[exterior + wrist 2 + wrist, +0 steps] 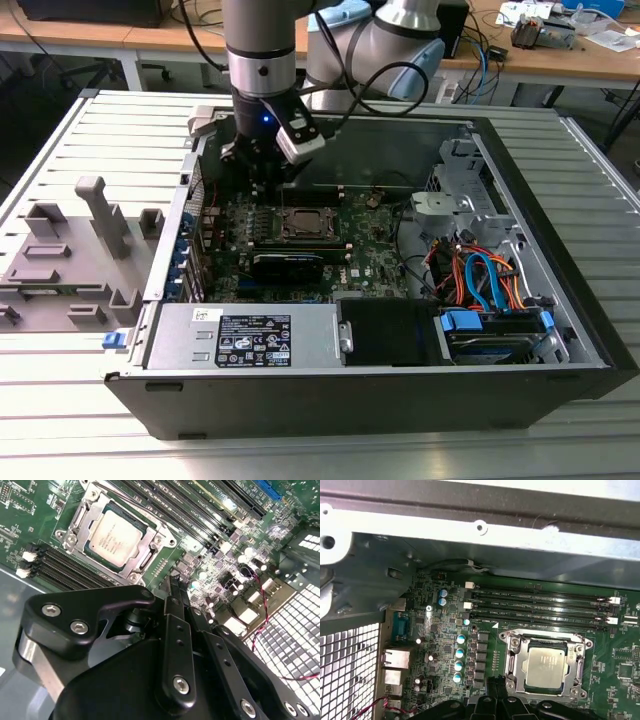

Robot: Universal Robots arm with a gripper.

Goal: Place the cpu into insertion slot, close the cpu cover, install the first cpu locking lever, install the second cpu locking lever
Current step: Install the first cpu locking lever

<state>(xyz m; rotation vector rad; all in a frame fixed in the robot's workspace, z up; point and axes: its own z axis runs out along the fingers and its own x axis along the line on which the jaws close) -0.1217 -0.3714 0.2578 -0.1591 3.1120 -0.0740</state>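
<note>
The cpu (114,535) lies flat in the insertion slot (70,526), its silvery top showing through the window of the cpu cover (150,547), which lies down over it. In the first wrist view the cpu (546,666) sits inside the same silver frame (512,652). Thin metal levers run along the sides of the socket. My gripper (173,586) hangs shut with nothing between its fingers, a short way off one corner of the socket. In the exterior view my gripper (267,180) is just to the left of the slot (305,222), above the green board.
The open computer case (560,300) lies on a slatted table. A black graphics card (288,265) sits in front of the socket, memory slots (540,607) behind it. Cables and drive bays (490,285) crowd the exterior view's right. A grey fixture (70,260) stands outside, on the left.
</note>
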